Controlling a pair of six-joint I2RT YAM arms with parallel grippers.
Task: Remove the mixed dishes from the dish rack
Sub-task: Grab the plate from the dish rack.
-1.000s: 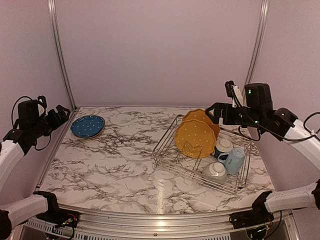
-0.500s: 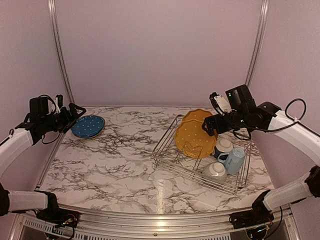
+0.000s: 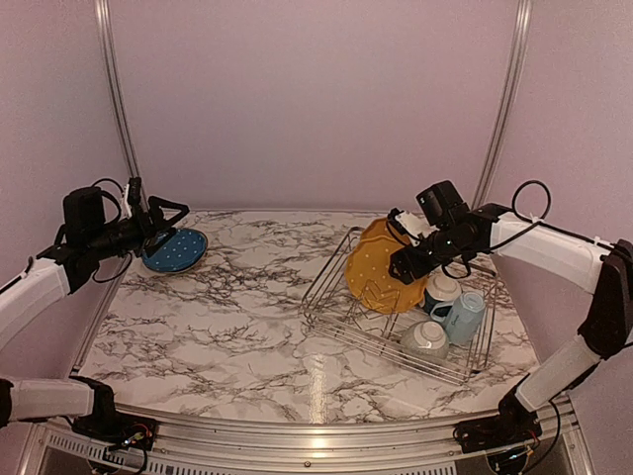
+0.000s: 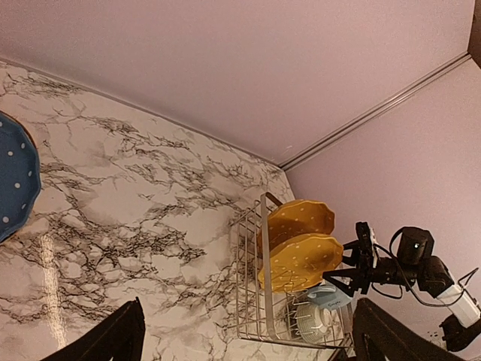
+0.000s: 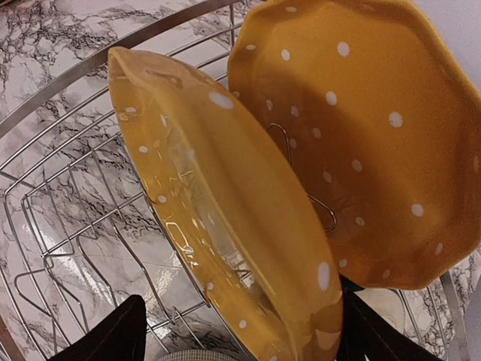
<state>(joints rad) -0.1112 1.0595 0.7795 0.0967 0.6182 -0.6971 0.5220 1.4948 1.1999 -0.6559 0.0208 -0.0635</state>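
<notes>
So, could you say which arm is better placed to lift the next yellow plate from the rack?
Right. The right gripper, open, hovers at the nearer yellow plate in the dish rack, rim between its fingers; the left gripper is far off by the blue plate.

Narrow gap between upright yellow plates

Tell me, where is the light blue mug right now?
In the top view the light blue mug lies in the dish rack on the table's right side, between two small bowls, right of the yellow plates.
</notes>
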